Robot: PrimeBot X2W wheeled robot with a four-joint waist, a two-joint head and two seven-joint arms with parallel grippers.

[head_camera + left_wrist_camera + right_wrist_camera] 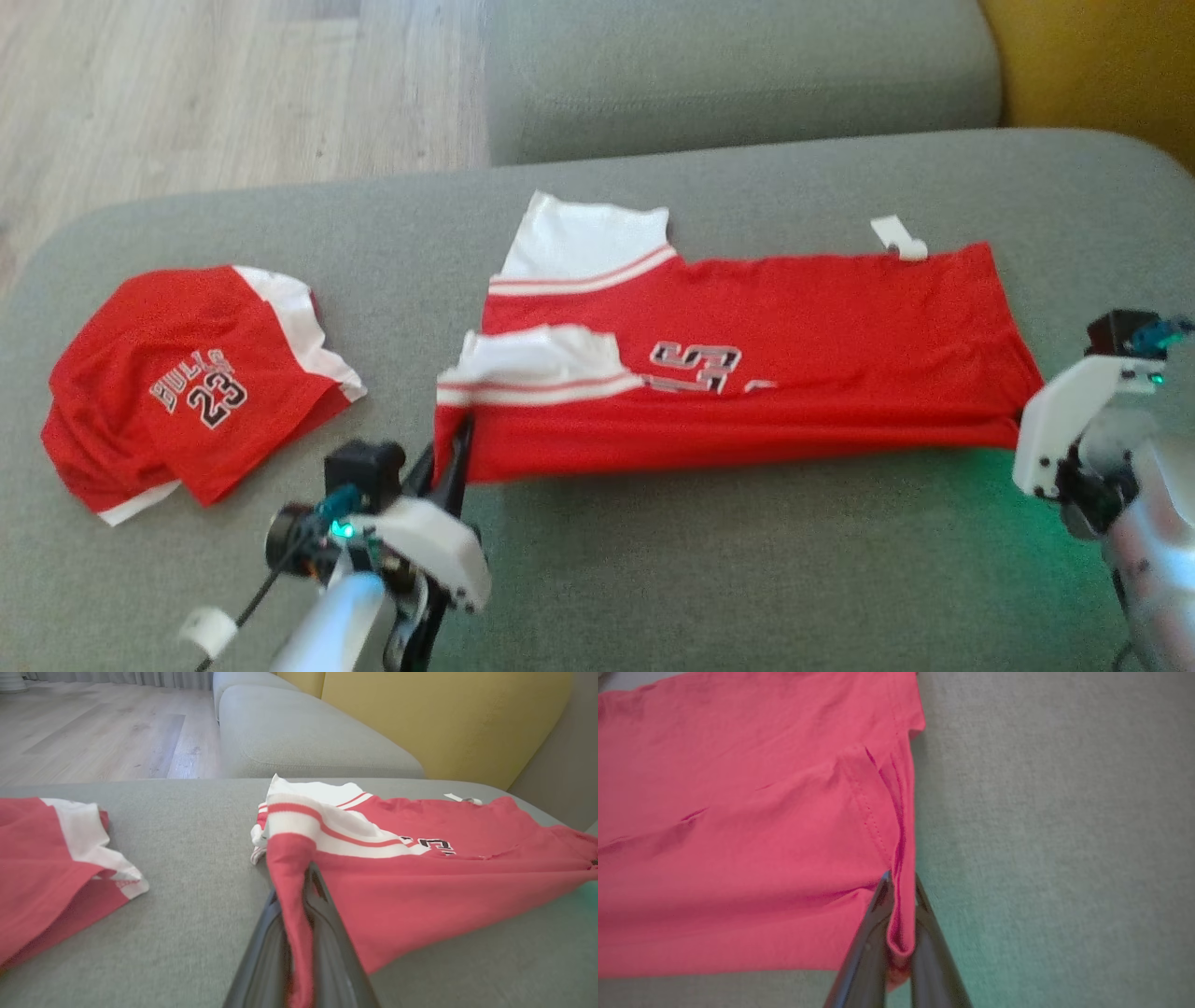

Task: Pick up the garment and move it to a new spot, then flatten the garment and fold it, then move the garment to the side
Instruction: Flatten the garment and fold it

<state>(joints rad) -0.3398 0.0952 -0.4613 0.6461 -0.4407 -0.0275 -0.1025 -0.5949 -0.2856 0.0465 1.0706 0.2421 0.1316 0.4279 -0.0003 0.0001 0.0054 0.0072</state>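
Folding step: left gripper and right gripper each pinch a near corner of the red jersey; next, open both to release it.

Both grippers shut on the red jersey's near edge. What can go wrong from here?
1. The right gripper pinches only a narrow hem fold of the red short-sleeved jersey; it may slip on lifting.
2. The white-trimmed sleeve lies crumpled over the front near the left gripper; folding could trap it.
3. The second red garment printed 23 lies close on the left; a sideways move might snag it.
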